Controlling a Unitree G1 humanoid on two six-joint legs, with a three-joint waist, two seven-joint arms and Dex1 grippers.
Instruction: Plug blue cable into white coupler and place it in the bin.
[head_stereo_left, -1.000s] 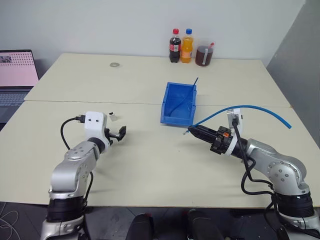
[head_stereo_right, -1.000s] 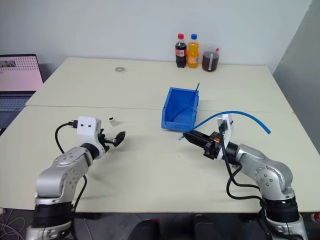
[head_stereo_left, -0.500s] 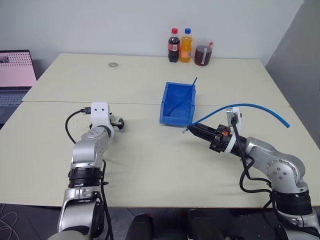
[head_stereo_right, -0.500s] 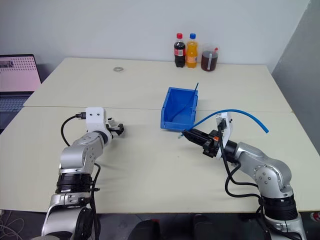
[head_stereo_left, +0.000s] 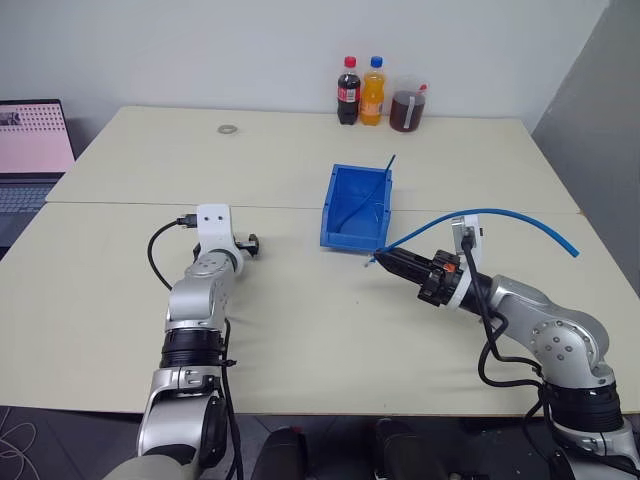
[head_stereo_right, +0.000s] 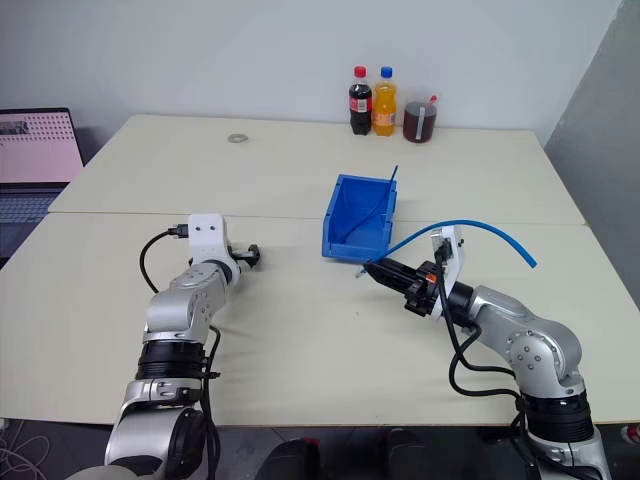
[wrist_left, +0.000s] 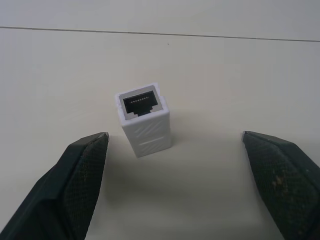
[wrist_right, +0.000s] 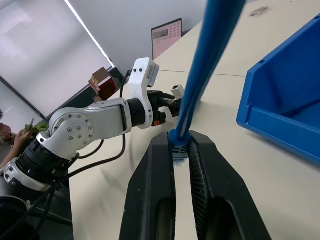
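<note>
Right gripper (head_stereo_left: 385, 259), toward the table's (head_stereo_left: 300, 330) right edge: clamped on the blue cable (head_stereo_left: 500, 213) near its plug end; cable arcs off rightward. Left gripper (wrist_left: 175, 175) toward the left edge: fingers spread wide around the white coupler (wrist_left: 144, 120), not touching; coupler lies on the table. Bin (head_stereo_left: 356, 208) mid-table, a straight blue cord inside. Bottles (head_stereo_left: 361, 92) at far edge.

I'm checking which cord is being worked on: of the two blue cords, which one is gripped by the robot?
The blue cable arching over the table: the right gripper is shut on its end. The other, a straight blue cord, leans inside the bin, untouched.
</note>
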